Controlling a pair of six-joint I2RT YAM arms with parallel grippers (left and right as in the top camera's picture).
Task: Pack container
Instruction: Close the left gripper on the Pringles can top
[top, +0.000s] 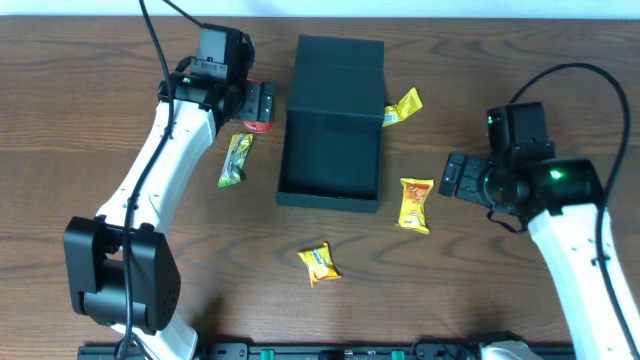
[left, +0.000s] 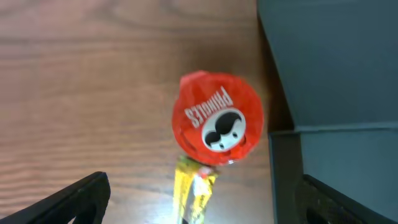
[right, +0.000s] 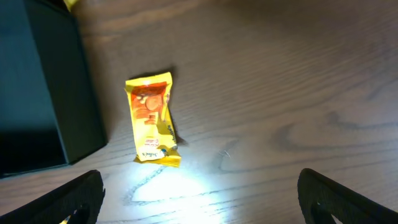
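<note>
Pincers on both arms stood spread wide and empty: the left pincer (top: 260, 102) hung over an upright red can (left: 217, 118) without touching it, and the right pincer (top: 455, 178) hovered above a yellow snack packet (right: 151, 118). Between the two lay the container (top: 335, 130), just right of the left pincer. Its long axis ran from the near edge of the table (top: 500, 60) to the far edge, open tray nearer, flap lid laid back beyond.

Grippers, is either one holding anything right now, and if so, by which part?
Nothing is held. The left gripper is open above the red can, and the right gripper is open above a yellow snack packet; neither touches its item.
</note>
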